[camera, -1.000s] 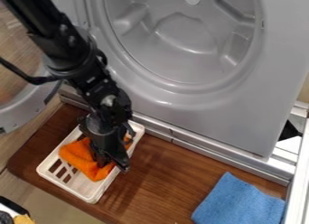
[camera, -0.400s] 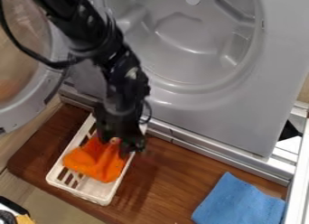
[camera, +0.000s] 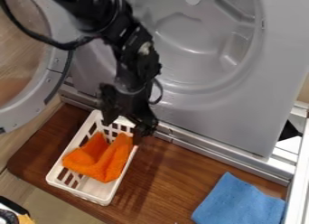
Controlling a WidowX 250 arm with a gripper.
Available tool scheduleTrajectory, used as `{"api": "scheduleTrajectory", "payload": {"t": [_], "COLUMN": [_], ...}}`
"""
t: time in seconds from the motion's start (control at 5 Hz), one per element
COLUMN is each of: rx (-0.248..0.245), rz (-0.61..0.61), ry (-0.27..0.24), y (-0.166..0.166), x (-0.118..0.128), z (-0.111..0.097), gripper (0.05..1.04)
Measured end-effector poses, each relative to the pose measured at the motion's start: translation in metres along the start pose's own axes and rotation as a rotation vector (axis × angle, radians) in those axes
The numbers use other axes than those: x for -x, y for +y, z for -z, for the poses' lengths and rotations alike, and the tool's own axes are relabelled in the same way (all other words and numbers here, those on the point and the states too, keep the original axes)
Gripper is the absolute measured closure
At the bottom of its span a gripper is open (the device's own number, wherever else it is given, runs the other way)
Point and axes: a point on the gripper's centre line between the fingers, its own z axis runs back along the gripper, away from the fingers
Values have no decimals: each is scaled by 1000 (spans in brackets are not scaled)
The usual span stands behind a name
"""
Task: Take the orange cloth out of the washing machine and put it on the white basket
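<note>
"What's nearest?"

"The blue cloth (camera: 238,200), at the lower right on the brown board (camera: 163,173), and the near end of the white basket (camera: 91,186) at the lower left. Wood shows between them, widest off the basket's right side."

"And the orange cloth (camera: 105,160)?"

"It's inside the basket, around the middle, reaching close to both long sides. It's bright and fuzzy, loosely bunched, with two raised folds pointing toward the far end and a dip between."

"Where's the gripper (camera: 127,127)?"

"Over the basket's far end, beyond the cloth. Its fingers are spread apart, one to each side, with nothing held and the cloth apart from them. The right one overlaps the rim in view; I can't tell whether they touch."

"Any edges behind?"

"The metal ledge (camera: 205,148) runs close past the basket's far corner, below the washing machine (camera: 241,119). The round door (camera: 51,78) stands open at the left, near the arm (camera: 118,22), and the drum (camera: 187,42) opens farthest back."
</note>
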Motion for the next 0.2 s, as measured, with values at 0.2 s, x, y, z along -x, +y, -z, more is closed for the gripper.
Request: {"api": "scheduleTrajectory", "payload": {"t": [0.2], "rx": [-16], "rz": [13], "ry": [-58], "y": [2], "x": [-13], "z": [-19], "gripper": [83]}}
